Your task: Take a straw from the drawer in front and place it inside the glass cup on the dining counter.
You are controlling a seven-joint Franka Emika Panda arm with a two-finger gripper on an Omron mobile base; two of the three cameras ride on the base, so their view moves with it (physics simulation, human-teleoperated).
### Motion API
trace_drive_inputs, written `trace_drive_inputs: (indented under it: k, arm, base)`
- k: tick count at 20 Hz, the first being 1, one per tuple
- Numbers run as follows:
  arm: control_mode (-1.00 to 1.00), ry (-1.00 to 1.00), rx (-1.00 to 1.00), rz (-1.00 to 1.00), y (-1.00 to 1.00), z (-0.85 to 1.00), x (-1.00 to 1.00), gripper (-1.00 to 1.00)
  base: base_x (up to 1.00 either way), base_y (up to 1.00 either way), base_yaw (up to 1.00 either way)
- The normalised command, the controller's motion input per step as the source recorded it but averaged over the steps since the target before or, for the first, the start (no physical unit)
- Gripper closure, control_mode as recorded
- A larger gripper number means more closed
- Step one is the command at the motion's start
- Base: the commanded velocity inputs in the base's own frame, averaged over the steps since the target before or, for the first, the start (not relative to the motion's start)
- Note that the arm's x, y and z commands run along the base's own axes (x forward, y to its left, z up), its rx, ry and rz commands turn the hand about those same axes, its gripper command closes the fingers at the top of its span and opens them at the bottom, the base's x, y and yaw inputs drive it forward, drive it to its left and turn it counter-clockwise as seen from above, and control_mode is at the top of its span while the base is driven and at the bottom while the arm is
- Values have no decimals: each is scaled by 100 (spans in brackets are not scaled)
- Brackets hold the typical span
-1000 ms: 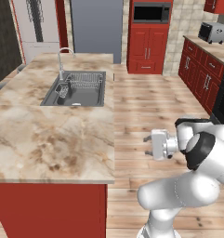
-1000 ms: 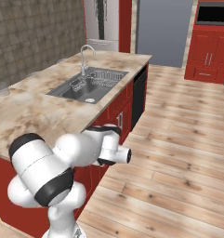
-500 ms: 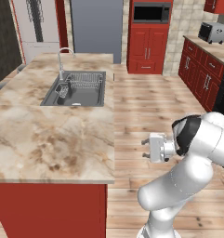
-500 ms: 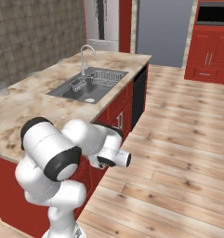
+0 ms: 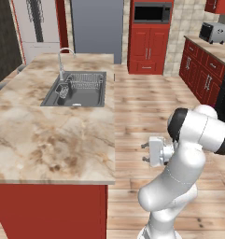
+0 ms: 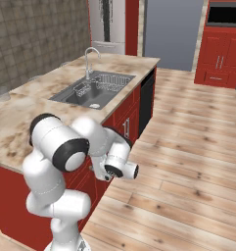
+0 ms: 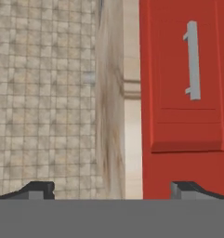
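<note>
Reaching sideways from the folded arm, the gripper (image 5: 144, 152) hangs beside the long edge of the dining counter (image 5: 48, 140), a strip of open wooden floor (image 5: 146, 107) running past it. Its fingertips (image 7: 36, 189) stand wide apart with nothing between them. The hand view faces the counter's edge rolled on its side, with a red panel bearing a metal handle (image 7: 193, 60); whether that panel is the drawer cannot be told. A glass cup (image 6: 3, 93) sits near the counter's far-left edge, well apart from the sink (image 5: 79, 88). No writing is readable anywhere. The straw cannot be made out.
</note>
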Motion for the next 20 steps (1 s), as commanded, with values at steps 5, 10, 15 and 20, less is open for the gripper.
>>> trace_drive_inputs:
  k: [5, 10, 15, 20]
  arm:
    - [-100, 3, 0, 0, 4, -21, 12, -100]
    - [-100, 0, 0, 0, 6, -18, 10, -100]
    - [-100, 0, 0, 0, 10, -22, 6, -100]
    - [-100, 0, 0, 1, 12, -23, 11, -100]
  base:
    - [0, 0, 0]
    - [0, 0, 0]
    - [0, 0, 0]
    - [0, 0, 0]
